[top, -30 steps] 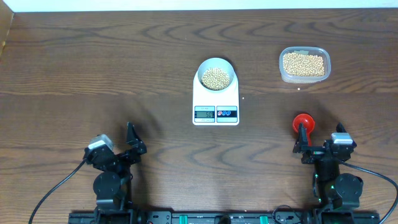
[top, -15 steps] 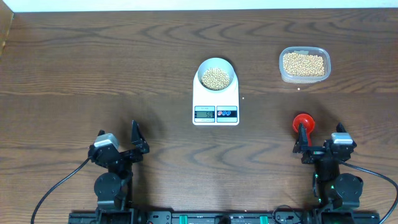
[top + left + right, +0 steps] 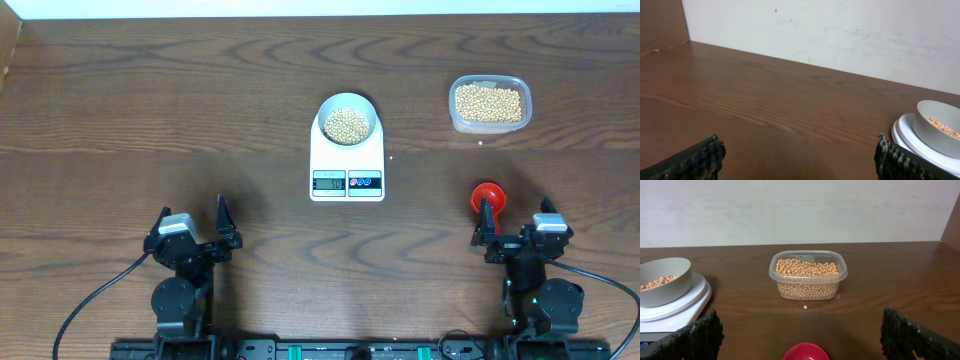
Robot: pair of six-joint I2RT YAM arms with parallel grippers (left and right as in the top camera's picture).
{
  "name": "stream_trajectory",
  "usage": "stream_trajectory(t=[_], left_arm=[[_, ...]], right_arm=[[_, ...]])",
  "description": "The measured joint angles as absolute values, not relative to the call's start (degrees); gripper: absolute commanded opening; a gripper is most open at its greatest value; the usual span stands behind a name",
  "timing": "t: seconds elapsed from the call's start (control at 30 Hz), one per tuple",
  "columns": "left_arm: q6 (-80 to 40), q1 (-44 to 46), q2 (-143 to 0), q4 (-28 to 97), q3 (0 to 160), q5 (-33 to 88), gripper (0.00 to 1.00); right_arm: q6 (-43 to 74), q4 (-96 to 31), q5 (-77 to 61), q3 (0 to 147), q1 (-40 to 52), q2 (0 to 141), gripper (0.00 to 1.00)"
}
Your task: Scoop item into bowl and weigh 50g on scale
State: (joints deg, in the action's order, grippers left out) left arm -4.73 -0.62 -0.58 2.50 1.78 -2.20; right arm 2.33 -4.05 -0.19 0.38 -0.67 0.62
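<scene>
I see bowl [image 3: 348,108] of beans [image 3: 347,125] atop scale [image 3: 347,165], tub [image 3: 489,104] right of scale, left gripper [image 3: 193,220] and right gripper [image 3: 515,215] nearer me than scale, both spread wide, empty

Lab-like: wooden table [image 3: 150,100], plain white wall [image 3: 840,30].

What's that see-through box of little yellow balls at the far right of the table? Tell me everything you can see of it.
It is a clear plastic tub, a rounded rectangle with a lipped rim and no lid, standing upright on the dark wooden table. Small round tan beans fill it most of the way up and show through its walls. One loose bean lies on the table just in front of it, not touching. Nothing but the table and its beans touches it.
</scene>
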Motion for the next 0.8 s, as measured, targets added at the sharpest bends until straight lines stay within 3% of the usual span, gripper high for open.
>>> stream_trajectory(t=[0.8], left_arm=[[-2.9, -1.1, -0.6, 2.6, 1.8, -0.4, 0.98]], right_arm=[[2.3, -4.1, -0.2, 0.4, -0.7, 0.6, 0.99]])
